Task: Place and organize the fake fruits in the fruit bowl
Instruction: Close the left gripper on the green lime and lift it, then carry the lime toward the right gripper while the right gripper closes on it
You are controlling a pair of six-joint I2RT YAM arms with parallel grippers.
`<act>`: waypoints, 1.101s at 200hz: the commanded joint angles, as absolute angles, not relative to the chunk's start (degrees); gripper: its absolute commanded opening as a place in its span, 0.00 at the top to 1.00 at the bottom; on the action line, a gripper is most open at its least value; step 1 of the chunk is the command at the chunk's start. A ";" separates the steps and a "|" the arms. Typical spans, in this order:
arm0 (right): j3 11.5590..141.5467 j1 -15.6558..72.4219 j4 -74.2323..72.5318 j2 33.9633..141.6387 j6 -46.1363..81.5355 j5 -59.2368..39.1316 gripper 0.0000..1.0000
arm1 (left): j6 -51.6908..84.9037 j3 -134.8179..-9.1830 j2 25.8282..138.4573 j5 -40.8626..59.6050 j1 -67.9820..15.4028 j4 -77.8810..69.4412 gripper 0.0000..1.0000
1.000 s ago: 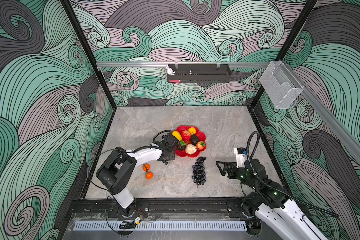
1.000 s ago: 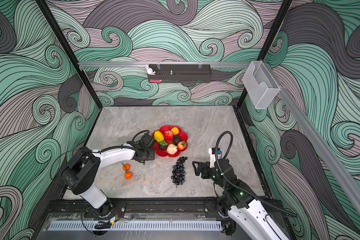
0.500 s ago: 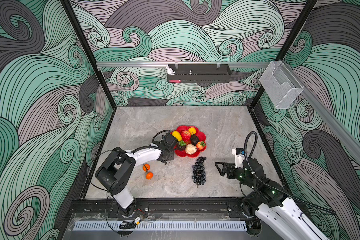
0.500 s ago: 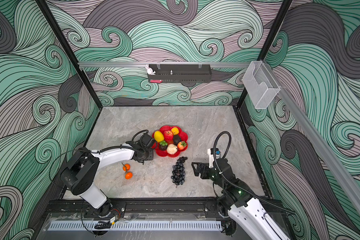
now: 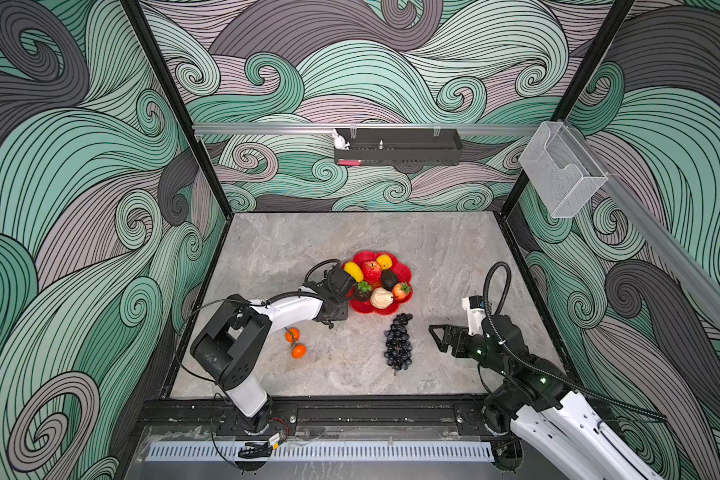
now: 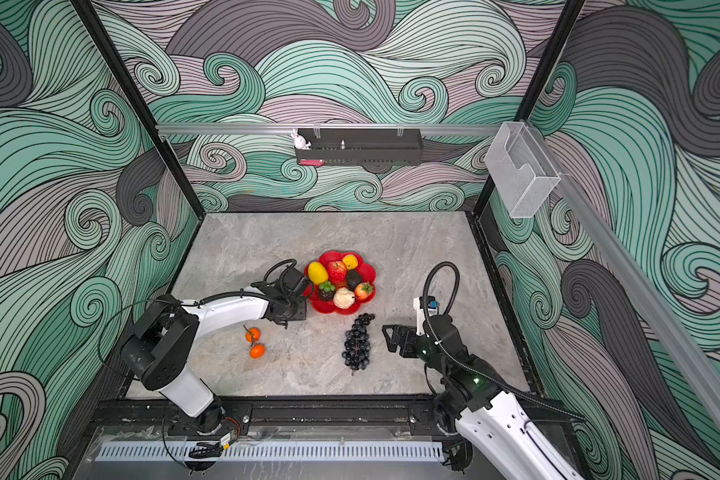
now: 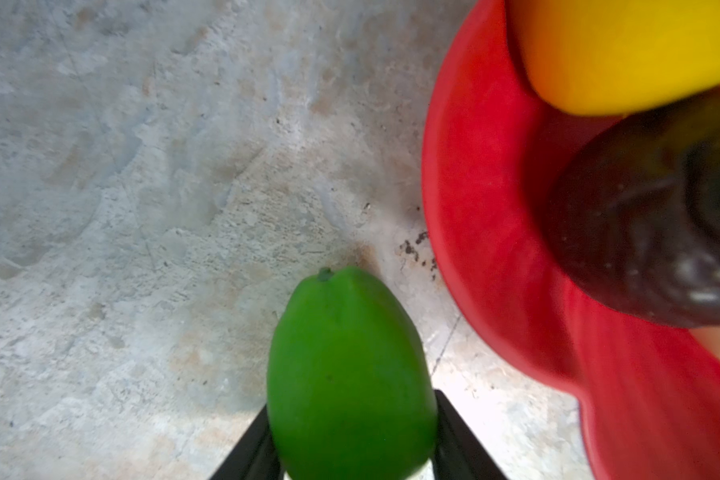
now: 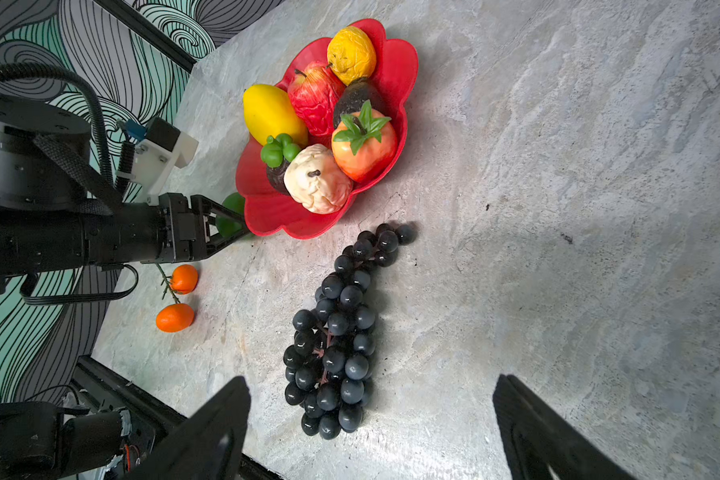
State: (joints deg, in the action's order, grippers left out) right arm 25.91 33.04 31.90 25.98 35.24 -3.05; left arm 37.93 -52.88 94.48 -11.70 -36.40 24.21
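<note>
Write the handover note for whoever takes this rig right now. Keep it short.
Left gripper: closing on the green lime, low and just outside the rim of the red bowl.
Right gripper: open and empty, next to the grape bunch.
Done: seven fruits lie in the bowl, among them the lemon, the apple and the cream lumpy one.
Left to do: lime into the bowl, then the grape bunch and the two oranges, all of which lie on the table outside the bowl.
</note>
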 commanded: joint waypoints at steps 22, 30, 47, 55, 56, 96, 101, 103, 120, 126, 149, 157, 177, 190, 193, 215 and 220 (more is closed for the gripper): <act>27.59 33.24 31.55 27.15 36.35 -2.93 0.08 | 36.92 -51.12 89.83 -12.04 -35.86 24.16 0.50; 27.70 33.20 31.47 27.39 36.47 -2.89 0.08 | 36.70 -50.71 88.99 -12.06 -35.86 24.17 0.50; 27.68 33.30 31.06 27.90 36.78 -2.81 0.08 | 36.32 -49.68 87.05 -11.98 -35.86 24.19 0.50; 27.53 33.20 30.65 28.26 36.99 -2.68 0.08 | 35.98 -48.72 85.76 -11.58 -35.86 23.80 0.50; 27.48 33.16 30.62 28.28 37.04 -2.66 0.08 | 35.97 -48.62 85.59 -11.54 -35.86 23.72 0.50; 27.46 33.20 30.14 29.79 38.78 -2.36 0.08 | 32.81 -43.28 76.47 -9.52 -35.97 21.31 0.51; 27.41 33.22 30.01 29.89 39.05 -2.34 0.08 | 32.37 -42.71 75.22 -9.05 -35.95 20.93 0.52; 27.40 33.16 29.91 29.93 39.14 -2.36 0.08 | 32.15 -42.43 74.83 -8.77 -35.95 20.77 0.52; 27.23 33.19 28.72 30.30 40.30 -2.70 0.08 | 29.54 -40.07 70.94 -5.99 -36.04 18.53 0.52; 27.18 33.22 28.39 30.49 40.68 -2.87 0.09 | 28.37 -39.26 69.67 -4.40 -36.12 17.56 0.52; 27.26 33.29 27.34 31.54 43.21 -3.19 0.09 | 24.07 -36.94 65.10 0.80 -36.99 14.41 0.54; 27.26 33.28 26.70 31.72 44.11 -3.78 0.10 | 22.86 -35.90 63.08 1.51 -37.81 12.94 0.54; 26.93 33.31 24.25 31.97 47.41 -6.21 0.10 | 19.00 -33.32 57.96 2.61 -40.93 8.66 0.54; 26.19 33.45 21.10 32.15 50.30 -8.51 0.10 | 16.21 -32.13 55.44 2.30 -43.71 6.25 0.54; 25.93 33.47 20.90 32.17 50.96 -8.91 0.10 | 15.56 -31.97 54.99 2.18 -44.16 5.71 0.53; 24.23 35.01 14.71 32.49 55.10 -9.47 0.11 | 10.91 -31.82 54.05 0.85 -48.22 3.50 0.53; 24.05 35.77 13.76 32.60 55.57 -9.26 0.11 | 9.91 -31.90 54.20 0.68 -49.00 3.07 0.53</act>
State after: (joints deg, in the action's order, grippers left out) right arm 25.65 33.67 20.99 32.21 49.98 -7.33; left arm 17.34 -31.68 54.83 0.56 -45.78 8.69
